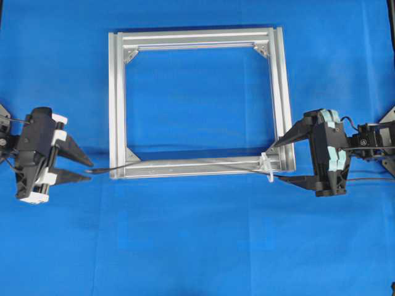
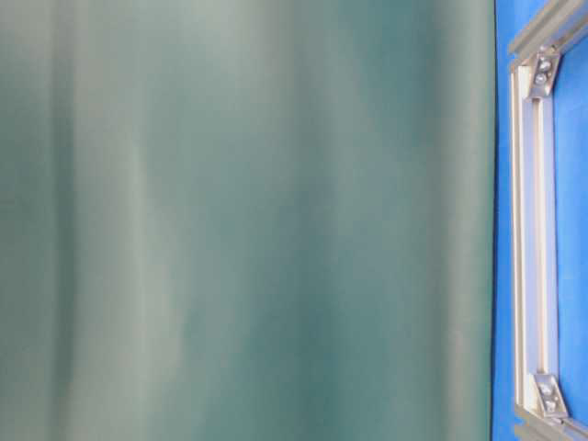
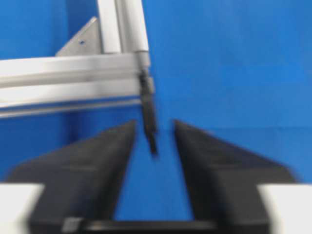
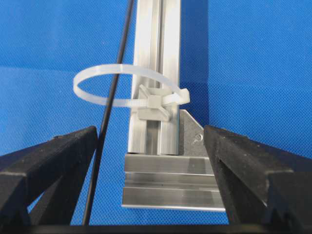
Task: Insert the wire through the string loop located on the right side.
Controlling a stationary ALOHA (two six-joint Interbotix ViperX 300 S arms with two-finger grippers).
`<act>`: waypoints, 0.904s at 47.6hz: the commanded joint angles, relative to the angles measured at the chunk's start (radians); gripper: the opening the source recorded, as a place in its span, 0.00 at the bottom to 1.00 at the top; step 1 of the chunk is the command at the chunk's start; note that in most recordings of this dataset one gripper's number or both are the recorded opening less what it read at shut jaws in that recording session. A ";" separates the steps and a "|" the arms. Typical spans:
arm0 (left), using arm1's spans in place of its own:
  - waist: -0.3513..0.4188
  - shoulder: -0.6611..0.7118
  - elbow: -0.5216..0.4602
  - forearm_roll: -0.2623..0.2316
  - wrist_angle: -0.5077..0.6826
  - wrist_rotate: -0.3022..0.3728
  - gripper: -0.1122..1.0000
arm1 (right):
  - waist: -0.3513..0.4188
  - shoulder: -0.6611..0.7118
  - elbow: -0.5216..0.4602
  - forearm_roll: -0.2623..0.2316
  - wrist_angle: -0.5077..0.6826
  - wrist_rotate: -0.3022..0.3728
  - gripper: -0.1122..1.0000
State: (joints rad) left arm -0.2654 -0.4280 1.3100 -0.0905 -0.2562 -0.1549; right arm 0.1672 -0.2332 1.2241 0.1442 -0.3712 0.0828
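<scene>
The wire (image 1: 114, 167) lies along the front bar of the aluminium frame (image 1: 117, 98). Its dark plug tip (image 3: 149, 117) hangs above the cloth between the tips of my left gripper (image 3: 153, 126), which is open and not touching it. At the frame's front right corner the whitish string loop (image 4: 97, 73) stands up, and the wire (image 4: 113, 90) crosses its ring and seems to pass through it. My right gripper (image 4: 150, 129) is open wide, its fingers on either side of that corner and gripping nothing. The wire runs just inside its left finger (image 4: 58, 161).
The blue cloth (image 1: 197, 246) covers the whole table. The wire trails off to the right past my right gripper (image 1: 278, 162). A green blur fills most of the table-level view, and only the frame's edge (image 2: 533, 230) shows at its right.
</scene>
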 commanded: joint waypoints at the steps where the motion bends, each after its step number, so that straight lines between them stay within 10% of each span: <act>1: -0.005 -0.029 0.006 0.002 0.002 -0.006 0.52 | -0.002 -0.015 -0.008 -0.002 0.003 0.002 0.95; 9: -0.005 -0.072 0.026 0.002 0.014 -0.009 0.89 | -0.002 -0.026 -0.009 -0.002 0.012 0.002 0.95; 43: 0.052 -0.216 -0.066 0.002 0.164 0.002 0.85 | -0.005 -0.278 -0.067 -0.008 0.262 -0.002 0.95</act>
State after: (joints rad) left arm -0.2286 -0.6320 1.2747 -0.0920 -0.1181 -0.1549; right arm 0.1657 -0.4709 1.1827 0.1427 -0.1365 0.0813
